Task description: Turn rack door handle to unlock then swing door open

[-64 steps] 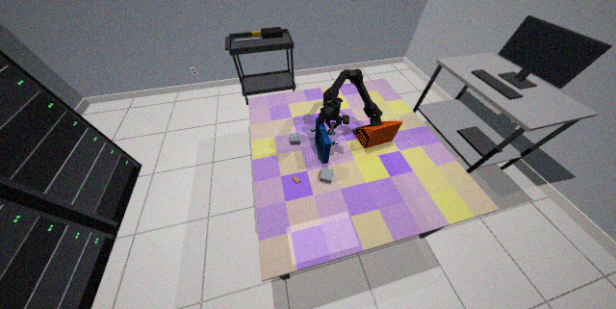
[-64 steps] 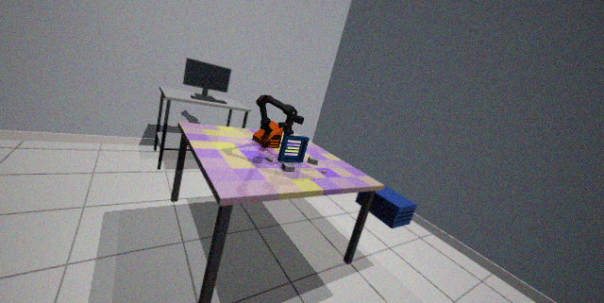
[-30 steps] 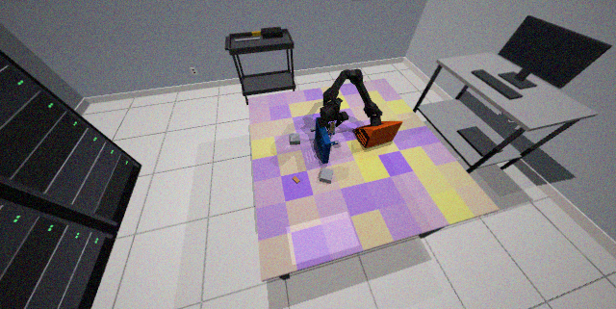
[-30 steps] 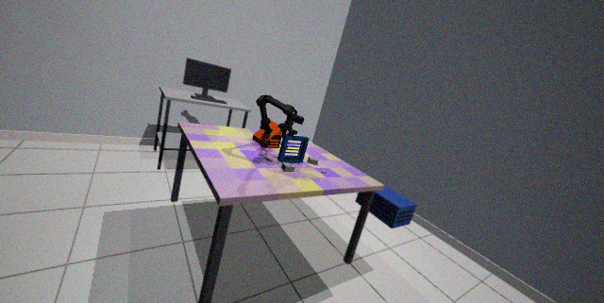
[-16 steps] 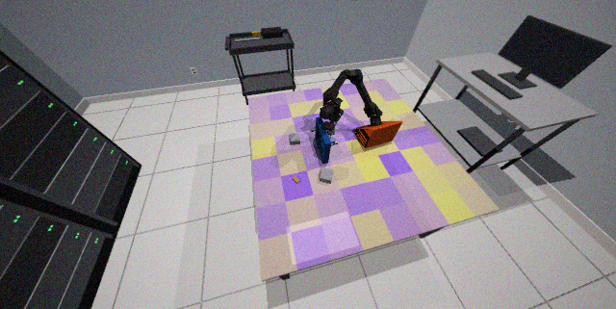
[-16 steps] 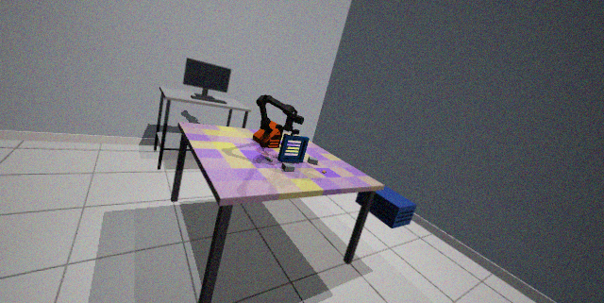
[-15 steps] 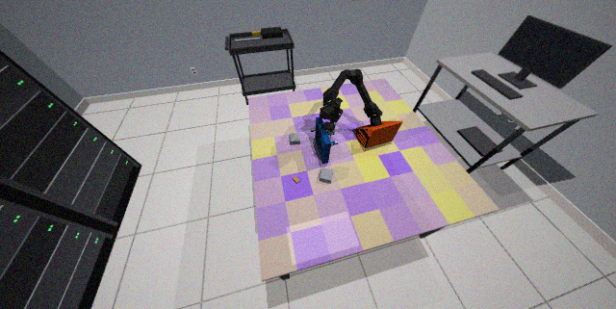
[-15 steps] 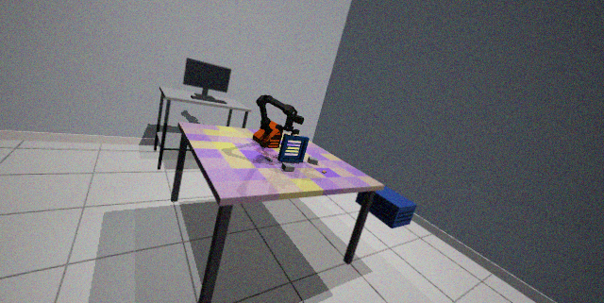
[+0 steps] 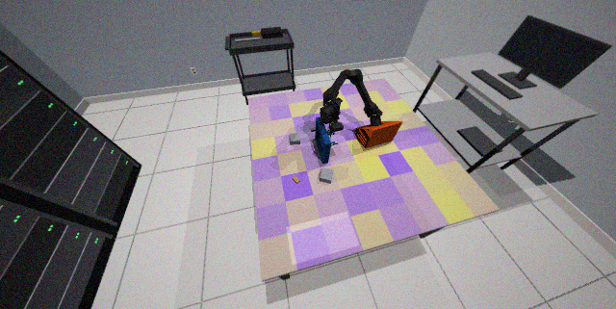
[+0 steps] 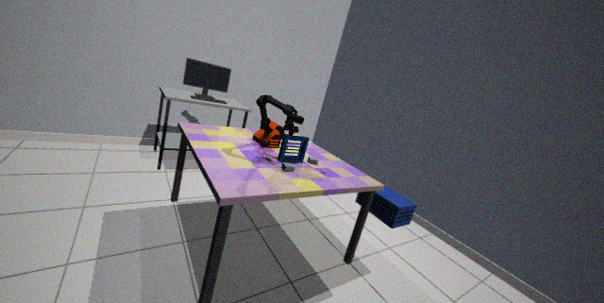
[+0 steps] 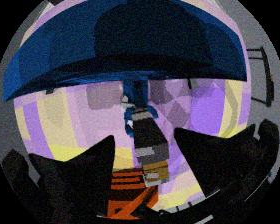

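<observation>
The blue rack [image 9: 324, 141] [image 10: 281, 151] stands upright on the patchwork table [image 9: 375, 193] [image 10: 264, 185]. It crosses the top of the wrist view as a broad dark blue panel [image 11: 56, 57]. A dark, blocky upright handle [image 11: 151, 137] shows between my fingers in the wrist view, with clear gaps on both sides. My gripper [image 9: 333, 128] [image 10: 293, 129] [image 11: 144, 136] is open, close beside the rack's upper part on the arm's side. The top and exterior views are too small to show the handle's turn or the door's angle. Contact with the rack cannot be told.
Two grey blocks [image 9: 295, 139] [image 9: 325, 175] [image 10: 288, 167] [image 10: 312, 160] lie near the rack. A small orange-brown piece [image 9: 295, 180] [image 10: 324, 171] lies farther out on the table. The orange arm base [image 9: 382, 134] [image 10: 267, 136] stands behind the gripper.
</observation>
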You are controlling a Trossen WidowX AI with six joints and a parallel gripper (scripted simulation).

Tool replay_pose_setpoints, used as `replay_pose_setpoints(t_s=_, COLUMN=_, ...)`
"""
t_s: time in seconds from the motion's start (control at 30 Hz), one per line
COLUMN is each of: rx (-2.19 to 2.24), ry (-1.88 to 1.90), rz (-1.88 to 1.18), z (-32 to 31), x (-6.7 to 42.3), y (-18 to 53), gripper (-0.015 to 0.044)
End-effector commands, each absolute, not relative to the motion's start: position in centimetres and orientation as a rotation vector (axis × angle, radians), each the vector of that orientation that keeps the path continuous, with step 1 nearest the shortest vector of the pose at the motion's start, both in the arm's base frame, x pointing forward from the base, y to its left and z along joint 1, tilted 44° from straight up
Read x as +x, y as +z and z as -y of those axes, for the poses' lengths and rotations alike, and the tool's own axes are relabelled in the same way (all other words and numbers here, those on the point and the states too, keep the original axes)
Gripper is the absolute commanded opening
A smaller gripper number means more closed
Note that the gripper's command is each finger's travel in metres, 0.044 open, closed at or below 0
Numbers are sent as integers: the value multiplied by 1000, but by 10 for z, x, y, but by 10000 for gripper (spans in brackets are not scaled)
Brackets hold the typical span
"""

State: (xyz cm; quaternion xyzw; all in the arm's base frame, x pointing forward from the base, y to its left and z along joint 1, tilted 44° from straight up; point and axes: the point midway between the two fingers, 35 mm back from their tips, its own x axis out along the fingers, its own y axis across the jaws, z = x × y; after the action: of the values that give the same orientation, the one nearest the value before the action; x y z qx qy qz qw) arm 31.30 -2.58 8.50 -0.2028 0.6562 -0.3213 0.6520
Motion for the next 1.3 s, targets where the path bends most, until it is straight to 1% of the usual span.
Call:
replay_pose_setpoints(t_s=0.0, rx=-594, ry=-603, rz=-1559, z=26, x=313, y=85, gripper=298)
replay_pose_setpoints(t_s=0.53, rx=-1178, ry=49, rz=-1779, z=26, x=313, y=85, gripper=298)
replay_pose_setpoints(t_s=1.0, rx=-1645, ry=704, rz=-1815, z=26, x=313, y=85, gripper=298)
replay_pose_setpoints(t_s=1.2, rx=-1666, ry=737, rz=-1812, z=26, x=313, y=85, gripper=298)
replay_pose_setpoints(t_s=1.27, rx=-1666, ry=737, rz=-1812, z=26, x=313, y=85, gripper=245)
